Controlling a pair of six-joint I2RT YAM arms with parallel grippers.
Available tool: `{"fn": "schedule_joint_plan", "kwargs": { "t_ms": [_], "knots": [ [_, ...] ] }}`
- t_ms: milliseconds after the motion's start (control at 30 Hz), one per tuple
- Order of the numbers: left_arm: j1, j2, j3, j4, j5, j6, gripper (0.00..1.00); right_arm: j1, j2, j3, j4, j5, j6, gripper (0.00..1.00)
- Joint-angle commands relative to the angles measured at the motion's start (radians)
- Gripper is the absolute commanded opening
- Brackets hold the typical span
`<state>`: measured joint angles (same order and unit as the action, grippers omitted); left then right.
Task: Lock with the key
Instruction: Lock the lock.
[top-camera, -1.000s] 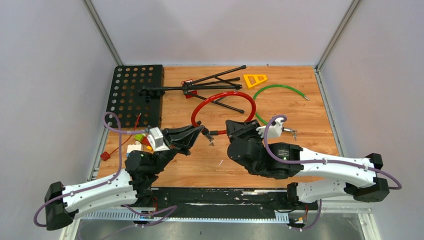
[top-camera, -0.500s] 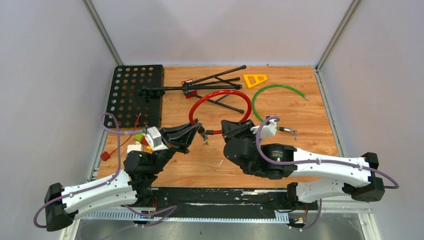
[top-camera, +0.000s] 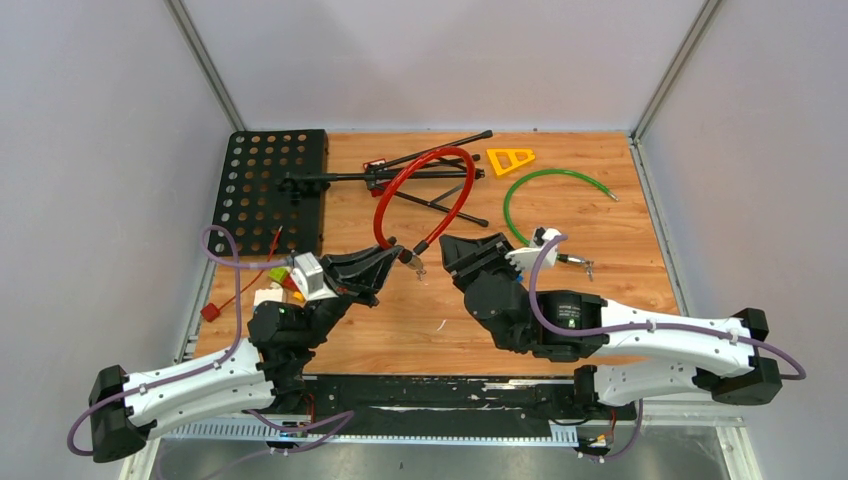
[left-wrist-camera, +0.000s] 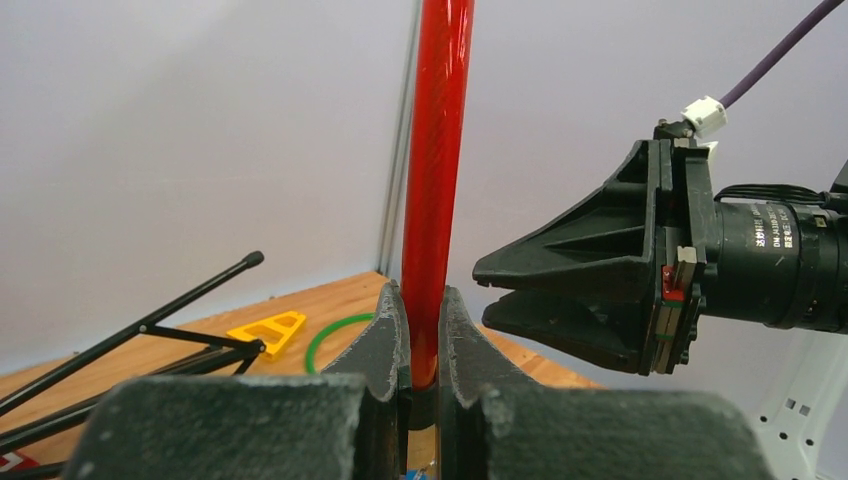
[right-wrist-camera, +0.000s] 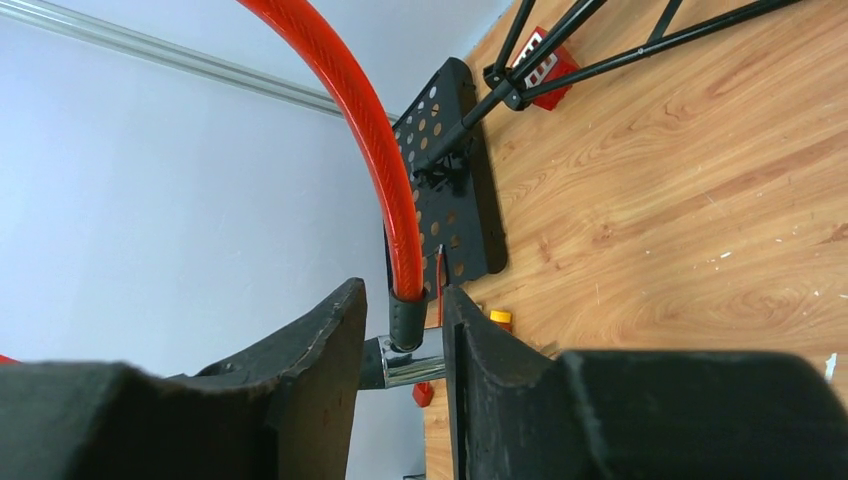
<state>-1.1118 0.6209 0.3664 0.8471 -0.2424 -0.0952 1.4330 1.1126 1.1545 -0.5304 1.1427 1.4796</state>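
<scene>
Left gripper (left-wrist-camera: 422, 300) is clamped hard on the black end of the red cable lock (left-wrist-camera: 436, 150). The lock is held off the table, just right of the black perforated plate (top-camera: 270, 190) and nearer the arm bases. Right gripper (right-wrist-camera: 402, 300) has its jaws apart, empty, with the other cable end and a chrome piece outside them, by the left gripper. Keys (top-camera: 414, 268) hang below the joint. Risk: with the right jaws empty, the springy cable could flick its free end about. I can't tell whether that end is seated. The dangling keys may swing and be awkward to pinch. Versus a second ago: the loop lay flatter right of the plate and now stands tipped up. The right jaws have widened, left grip unchanged.
</scene>
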Motion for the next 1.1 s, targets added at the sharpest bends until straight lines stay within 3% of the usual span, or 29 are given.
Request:
{"fn": "schedule_joint_plan", "kwargs": {
  "t_ms": [0,333,433,567,667,867,1067],
  "knots": [
    [0.000,-0.020,0.005,0.092,-0.012,0.008,0.00,0.006,-0.028,0.005,0.044,0.028,-0.073,0.36],
    [-0.001,-0.029,0.000,0.113,-0.001,0.015,0.00,0.005,-0.119,-0.106,0.248,0.001,-0.315,0.52],
    [0.000,-0.040,0.002,0.140,-0.018,0.008,0.00,0.005,-0.174,-0.162,0.407,-0.062,-0.589,0.55],
    [0.000,-0.061,0.044,0.132,-0.023,-0.011,0.00,-0.001,-0.266,-0.271,0.756,-0.235,-0.992,0.54],
    [0.000,-0.070,0.096,0.115,0.000,-0.019,0.00,-0.007,-0.319,-0.300,0.888,-0.385,-1.235,0.54],
    [-0.002,-0.083,0.166,0.100,0.044,-0.043,0.00,-0.010,-0.366,-0.268,0.852,-0.722,-1.648,0.55],
    [0.000,-0.080,0.212,0.101,0.083,-0.078,0.00,-0.008,-0.326,-0.210,0.746,-0.911,-1.976,0.53]
  ]
}}
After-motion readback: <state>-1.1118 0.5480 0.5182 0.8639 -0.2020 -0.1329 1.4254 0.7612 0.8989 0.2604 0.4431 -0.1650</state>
